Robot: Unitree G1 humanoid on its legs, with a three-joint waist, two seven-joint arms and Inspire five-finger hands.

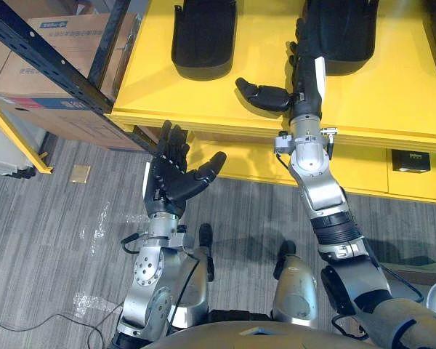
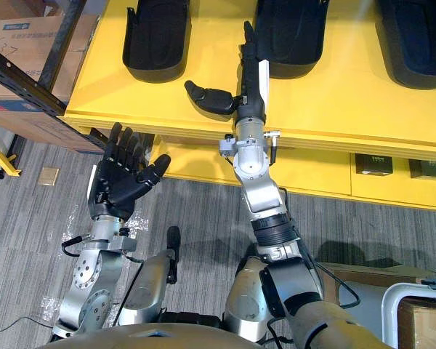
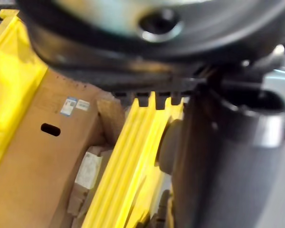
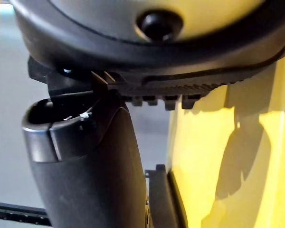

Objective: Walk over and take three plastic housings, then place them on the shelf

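1. Left eye view: the left housing (image 1: 203, 36) and the middle housing (image 1: 349, 36) lie on the yellow shelf (image 1: 152, 80). The right hand (image 1: 305, 81) reaches over the shelf, fingers straight along the middle housing's edge and thumb spread, gripping nothing. The left hand (image 1: 167, 178) waits below the shelf edge, palm inward and empty.
2. Right eye view: the right housing (image 2: 414, 40) also lies on the shelf, so placing looks essentially done; what remains is probably clearing the right hand.
3. Left wrist view: a cardboard box (image 3: 42, 156) sits beside yellow ledges.
4. Right wrist view: the thumb is held off the yellow surface.
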